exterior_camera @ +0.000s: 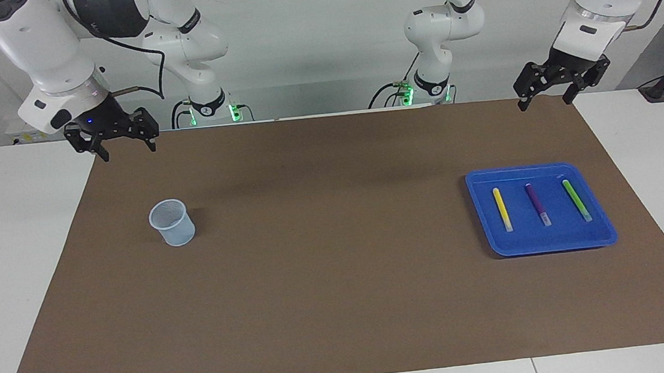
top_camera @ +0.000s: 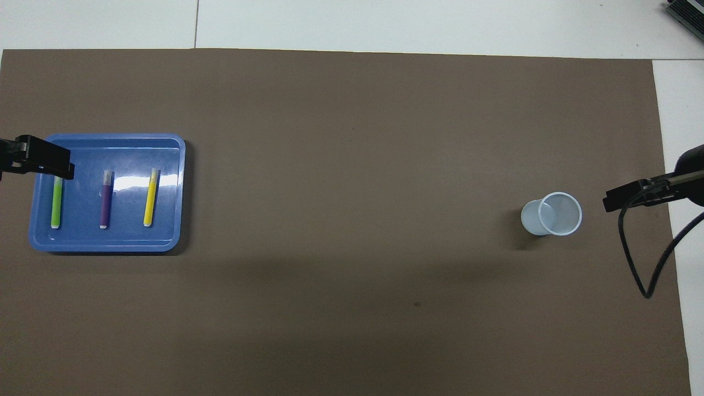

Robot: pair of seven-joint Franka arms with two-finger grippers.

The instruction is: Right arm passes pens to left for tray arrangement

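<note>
Three pens lie side by side in the blue tray (exterior_camera: 545,248) (top_camera: 104,247) at the left arm's end of the table: yellow (exterior_camera: 502,209) (top_camera: 149,199), purple (exterior_camera: 538,204) (top_camera: 104,201) and green (exterior_camera: 577,200) (top_camera: 55,203). High over the tray's green-pen end, my left gripper (exterior_camera: 544,102) hangs open and empty, well clear of the tray. From overhead, one of its fingers (top_camera: 52,163) covers the green pen's tip. My right gripper (exterior_camera: 129,151) (top_camera: 627,198) waits open and empty over the mat's side at the right arm's end.
A small pale-blue cup (exterior_camera: 173,223) (top_camera: 553,214) stands upright on the brown mat (exterior_camera: 326,259) toward the right arm's end. White tabletop borders the mat. A black cable (top_camera: 641,275) hangs from the right arm.
</note>
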